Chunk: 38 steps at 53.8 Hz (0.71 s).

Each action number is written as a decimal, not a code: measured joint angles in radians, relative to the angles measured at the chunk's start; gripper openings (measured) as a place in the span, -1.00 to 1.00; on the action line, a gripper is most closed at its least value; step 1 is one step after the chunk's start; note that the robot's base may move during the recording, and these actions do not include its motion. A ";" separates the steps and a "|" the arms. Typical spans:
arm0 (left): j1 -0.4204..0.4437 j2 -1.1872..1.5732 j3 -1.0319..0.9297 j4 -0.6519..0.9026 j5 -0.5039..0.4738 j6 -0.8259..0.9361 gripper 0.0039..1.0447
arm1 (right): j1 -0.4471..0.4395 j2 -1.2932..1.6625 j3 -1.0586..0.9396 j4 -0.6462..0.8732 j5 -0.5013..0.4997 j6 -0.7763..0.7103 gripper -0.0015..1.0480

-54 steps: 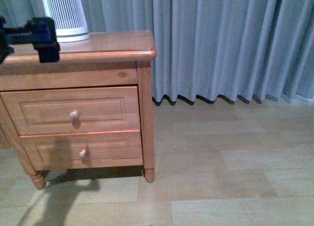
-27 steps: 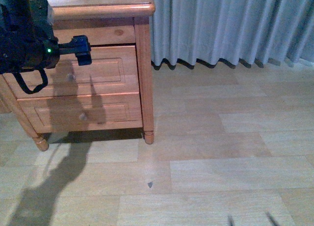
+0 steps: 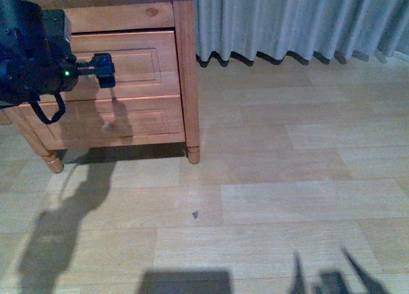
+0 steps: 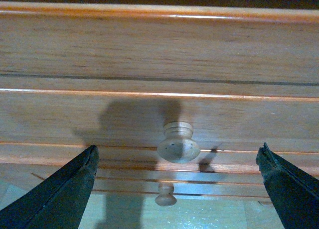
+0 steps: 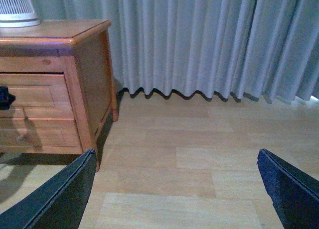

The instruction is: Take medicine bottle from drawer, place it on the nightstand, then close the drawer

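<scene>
In the front view, the honey-brown wooden nightstand (image 3: 182, 64) has its taller upper panelled drawer (image 3: 137, 73) shut. The black left gripper (image 3: 104, 71) hangs just in front of it; whether they touch is hard to tell here. The small white medicine bottle is nowhere visible and is presumably inside that drawer.

In the left wrist view, the jaws stand wide apart with the round wooden knob (image 4: 178, 142) midway between them, not yet reached. The gripper should advance straight, close behind the knob's head, then pull level.

In the right wrist view, the right gripper (image 5: 175, 157), jaws apart and empty, hovers over the pale plank floor (image 5: 199, 179), well apart from the nightstand.
</scene>
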<state>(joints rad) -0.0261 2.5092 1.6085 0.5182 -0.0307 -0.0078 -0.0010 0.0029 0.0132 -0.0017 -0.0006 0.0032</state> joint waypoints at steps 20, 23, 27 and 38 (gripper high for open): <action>-0.012 0.034 0.020 0.060 0.001 0.045 0.88 | 0.000 0.000 0.000 0.000 0.000 0.000 0.87; -0.016 0.034 0.020 0.076 0.004 0.061 0.88 | 0.000 0.000 0.000 0.000 0.000 0.000 0.87; -0.023 0.034 0.020 0.079 0.005 0.078 0.88 | 0.000 0.000 0.000 0.000 0.000 0.000 0.87; -0.039 0.052 0.034 0.077 0.008 0.094 0.88 | 0.000 0.000 0.000 0.000 0.000 0.000 0.87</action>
<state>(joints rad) -0.0650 2.5610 1.6421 0.5953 -0.0231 0.0860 -0.0010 0.0029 0.0132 -0.0017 -0.0006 0.0032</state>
